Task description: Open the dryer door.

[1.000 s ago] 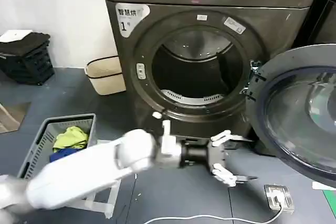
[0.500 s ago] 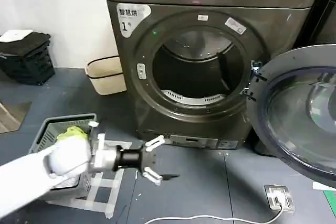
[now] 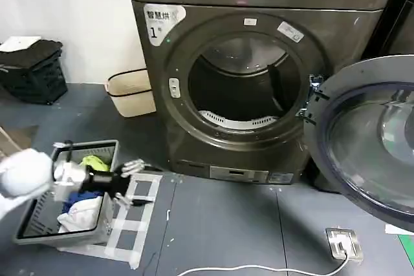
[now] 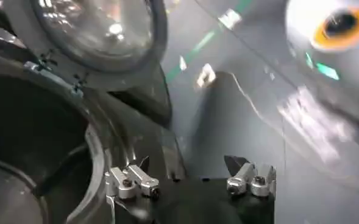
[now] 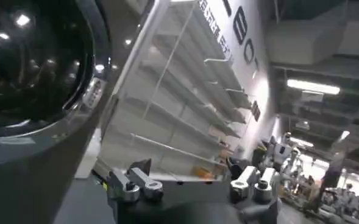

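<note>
The dryer door (image 3: 372, 143) hangs wide open, swung out to the right of the machine on its hinge, and its far edge runs off the side of the head view, so I only see part of the chrome rim and dark glass. From the left wrist the same door (image 4: 97, 30) is cut off at the top. The drum opening (image 3: 242, 85) is dark inside; only a pale perforated strip shows low down.

The left gripper (image 3: 132, 182) sits low over the floor, just beside the grey laundry basket (image 3: 39, 224), its fingers spread apart and holding nothing. The arm behind it is smeared and hard to read. In its own wrist view the left gripper (image 4: 188, 170) has both fingertips parted with floor between them.

The right gripper (image 5: 188, 170) points past a dark porthole toward white shelving (image 5: 173, 115); its fingers are apart, empty.

Since a second ago the left gripper has pulled back from in front of the machine's base, sweeping leftward to the basket. The door has not shifted.
</note>
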You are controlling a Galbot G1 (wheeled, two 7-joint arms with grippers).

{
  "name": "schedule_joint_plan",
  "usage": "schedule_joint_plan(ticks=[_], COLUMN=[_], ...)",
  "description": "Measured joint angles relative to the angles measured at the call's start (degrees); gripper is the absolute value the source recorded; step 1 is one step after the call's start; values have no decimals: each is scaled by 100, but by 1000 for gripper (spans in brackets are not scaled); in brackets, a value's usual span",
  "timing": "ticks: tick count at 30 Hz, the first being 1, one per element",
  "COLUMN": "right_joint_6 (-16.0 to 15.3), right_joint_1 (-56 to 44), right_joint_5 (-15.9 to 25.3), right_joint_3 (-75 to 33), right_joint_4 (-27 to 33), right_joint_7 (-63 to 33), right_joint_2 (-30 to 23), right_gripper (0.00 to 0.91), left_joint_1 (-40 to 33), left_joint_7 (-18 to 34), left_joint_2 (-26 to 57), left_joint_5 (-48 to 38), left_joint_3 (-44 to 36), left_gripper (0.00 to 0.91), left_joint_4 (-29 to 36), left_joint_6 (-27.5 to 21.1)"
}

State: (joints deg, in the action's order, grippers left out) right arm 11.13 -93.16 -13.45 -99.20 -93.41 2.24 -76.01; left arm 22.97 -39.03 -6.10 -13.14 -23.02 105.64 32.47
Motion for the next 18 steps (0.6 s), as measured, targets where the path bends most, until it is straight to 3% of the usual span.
schedule_joint_plan(ticks=[12,18], right_joint_6=[-34,-24], right_joint_1=[62,81], right_joint_5=[1,3], right_joint_3=[221,332], right_joint_4=[79,82], right_joint_7=[1,4], right_joint_2=[20,16], right_gripper=[907,907], left_joint_1=[-466,-607], left_joint_7=[-1,-94], left_joint_2=[518,700], left_joint_5=[1566,2305], left_joint_3=[5,50], left_gripper=[907,907], left_joint_4=[-933,-1290], left_joint_6=[1426,1484])
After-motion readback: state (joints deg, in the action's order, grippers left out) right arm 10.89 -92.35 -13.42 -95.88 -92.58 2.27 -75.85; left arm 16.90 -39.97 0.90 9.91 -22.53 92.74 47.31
